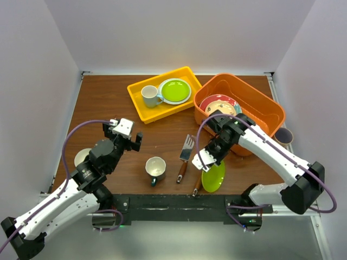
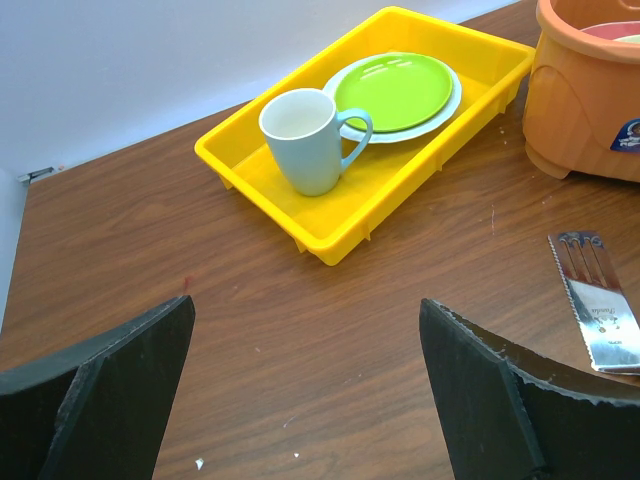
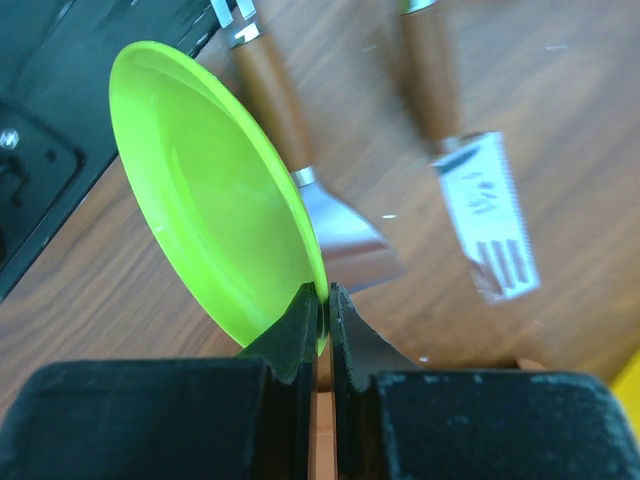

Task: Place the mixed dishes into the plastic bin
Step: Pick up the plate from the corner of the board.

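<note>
Item, right-arm jaws: clenched on the rim of a lime green plate [image 3: 205, 230], pads pinching one thin edge, so we log the plate as carried on edge and clear of the worktop [image 1: 108, 103], its disc hanging from the jaws toward the near edge, above the handle of one wooden-handled spatula [image 1: 197, 184]. Item, second spatula [image 1: 185, 154]: just to the left, not ours to move. Item, plastic bin [image 1: 259, 105]: orange, deep, lying beyond the jaws and to their right, its near wall between the plate and the bin floor; a red-rimmed plate [image 1: 219, 102] lies inside already. We judge the coming move turns on this: the plate sits lower and nearer than the bin's rim, so it would have to rise, then travel away and rightward before release. The right arm is plainly the nearer one. Item, left-arm jaws: released, fingers [image 2: 120, 385] wide apart, nothing between them, facing the yellow tray [image 1: 138, 103]. Item, dark-teal mug [image 1: 156, 168]: on the worktop between the arms, not yet binned
</note>
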Motion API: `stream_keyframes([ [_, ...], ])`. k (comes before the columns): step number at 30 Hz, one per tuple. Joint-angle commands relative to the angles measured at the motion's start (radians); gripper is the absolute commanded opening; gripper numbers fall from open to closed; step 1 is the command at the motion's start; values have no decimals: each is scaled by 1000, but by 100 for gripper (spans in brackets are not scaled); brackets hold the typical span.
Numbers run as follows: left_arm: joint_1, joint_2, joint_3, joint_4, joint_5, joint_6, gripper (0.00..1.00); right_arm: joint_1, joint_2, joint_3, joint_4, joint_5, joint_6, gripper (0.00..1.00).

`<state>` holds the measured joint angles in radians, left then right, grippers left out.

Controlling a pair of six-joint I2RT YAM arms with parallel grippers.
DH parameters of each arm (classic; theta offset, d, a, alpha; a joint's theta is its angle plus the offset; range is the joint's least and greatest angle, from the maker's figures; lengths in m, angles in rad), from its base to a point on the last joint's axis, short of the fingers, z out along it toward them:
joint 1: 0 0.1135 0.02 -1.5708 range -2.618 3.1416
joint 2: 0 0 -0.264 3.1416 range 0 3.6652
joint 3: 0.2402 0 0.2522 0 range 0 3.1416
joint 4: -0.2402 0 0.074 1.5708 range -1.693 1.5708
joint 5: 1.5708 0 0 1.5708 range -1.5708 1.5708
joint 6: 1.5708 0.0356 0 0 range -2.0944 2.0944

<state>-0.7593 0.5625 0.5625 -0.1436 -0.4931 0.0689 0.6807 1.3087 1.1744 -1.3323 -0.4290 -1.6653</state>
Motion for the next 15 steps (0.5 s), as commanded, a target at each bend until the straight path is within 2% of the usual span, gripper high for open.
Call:
stream_keyframes([
  [1, 9, -6, -3, 39, 4, 8, 100, -56, -37, 94, -105, -154, 97, 0],
  [9, 9, -4, -3, 39, 5, 8, 100, -214, -37, 200, -79, -359, 212, 0],
  [15, 9, -4, -3, 39, 4, 8, 100, -309, 9, 278, -15, -523, 387, 0],
])
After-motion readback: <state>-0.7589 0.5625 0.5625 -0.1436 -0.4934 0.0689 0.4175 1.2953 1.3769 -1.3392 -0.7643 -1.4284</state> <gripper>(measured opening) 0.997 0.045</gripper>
